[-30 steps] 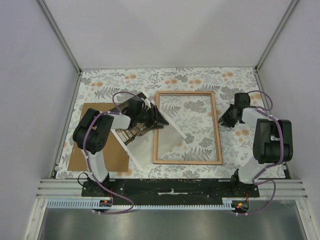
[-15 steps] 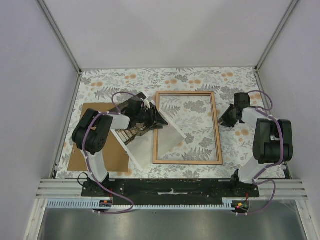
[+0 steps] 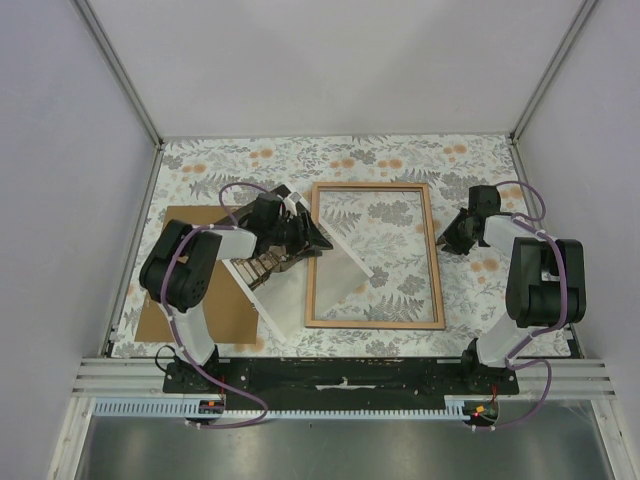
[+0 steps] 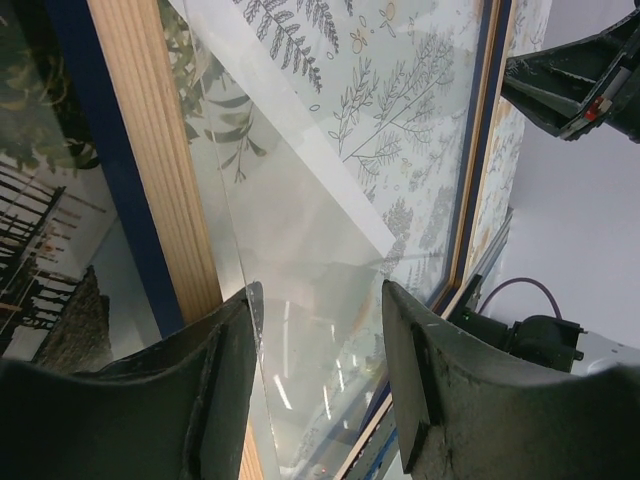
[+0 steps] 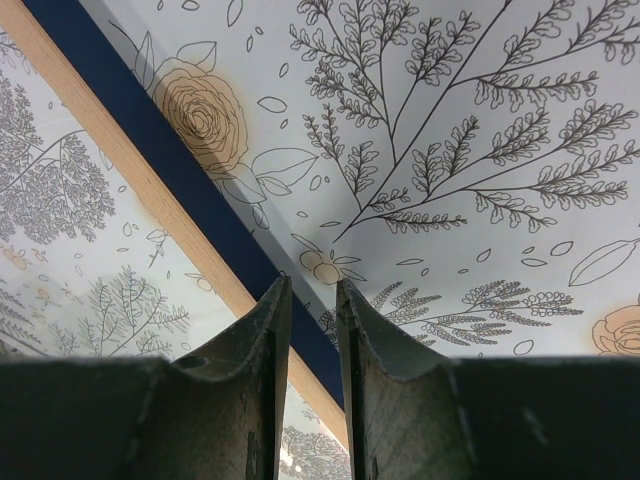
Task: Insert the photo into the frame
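Only the left arm has shifted since a moment ago: its elbow has swung a little out to the left. Its end effector (image 3: 312, 238) is in almost the same place as before. Nothing else has moved.

The frame (image 3: 375, 322) lies flat in the middle of the table (image 3: 400, 155), with its light wood side up. The flower pattern of the table shows through the glass.

The photo (image 3: 285, 300) lies crooked at the frame's left side, and most of what shows is its white side. The frame's left bar crosses over it, and one white corner shows inside the frame through the glass. The rest sticks out to the left and near side, partly on top of a brown board (image 3: 232, 312).

The left end effector hangs just over the frame's left bar. In the left wrist view its two fingers (image 4: 322, 290) are wide apart, so it is open, with glass and the white sheet below. The wood bar (image 4: 150, 150) has a dark blue edge, and a bit of the pier picture (image 4: 40, 200) shows beside it.

The right end effector (image 3: 447, 238) sits just outside the frame's right bar. In the right wrist view it (image 5: 310, 285) is almost closed, with only a thin slit and nothing in it. The blue edge (image 5: 150, 130) of the frame runs under the tips.
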Tool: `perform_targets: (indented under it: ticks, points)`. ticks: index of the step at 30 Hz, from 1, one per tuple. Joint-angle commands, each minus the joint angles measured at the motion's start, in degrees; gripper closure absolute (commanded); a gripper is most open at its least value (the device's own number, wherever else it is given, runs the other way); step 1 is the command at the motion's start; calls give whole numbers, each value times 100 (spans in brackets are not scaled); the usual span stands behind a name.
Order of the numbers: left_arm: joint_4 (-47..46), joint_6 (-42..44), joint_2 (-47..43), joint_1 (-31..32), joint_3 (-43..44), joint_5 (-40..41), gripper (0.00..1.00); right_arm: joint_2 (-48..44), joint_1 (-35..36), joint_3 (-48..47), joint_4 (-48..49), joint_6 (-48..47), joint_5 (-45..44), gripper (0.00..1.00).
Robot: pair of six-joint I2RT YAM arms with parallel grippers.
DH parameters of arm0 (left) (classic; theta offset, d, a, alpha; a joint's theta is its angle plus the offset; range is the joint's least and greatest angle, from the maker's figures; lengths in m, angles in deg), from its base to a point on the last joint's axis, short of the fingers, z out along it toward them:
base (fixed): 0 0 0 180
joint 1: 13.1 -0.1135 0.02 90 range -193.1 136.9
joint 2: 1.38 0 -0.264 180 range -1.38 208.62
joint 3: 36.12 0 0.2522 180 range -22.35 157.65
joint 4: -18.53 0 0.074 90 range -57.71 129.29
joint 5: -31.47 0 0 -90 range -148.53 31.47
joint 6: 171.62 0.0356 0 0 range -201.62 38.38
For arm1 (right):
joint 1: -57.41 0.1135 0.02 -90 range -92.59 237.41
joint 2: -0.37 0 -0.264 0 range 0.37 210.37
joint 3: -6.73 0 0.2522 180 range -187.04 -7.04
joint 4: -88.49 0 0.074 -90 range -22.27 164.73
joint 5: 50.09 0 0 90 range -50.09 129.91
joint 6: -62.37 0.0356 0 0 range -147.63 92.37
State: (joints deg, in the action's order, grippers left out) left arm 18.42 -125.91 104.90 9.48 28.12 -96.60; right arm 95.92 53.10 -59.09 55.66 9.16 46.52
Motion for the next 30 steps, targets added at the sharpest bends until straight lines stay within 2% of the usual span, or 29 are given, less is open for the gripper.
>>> perform_targets:
  ticks: [1, 30]
  points:
    - [42, 298, -283, -70, -56, 97, 42, 104, 63, -24, -176, -85, -72, 68]
    - [605, 632, -582, -246, -38, 291, 42, 104, 63, -24, -185, -102, -90, 68]
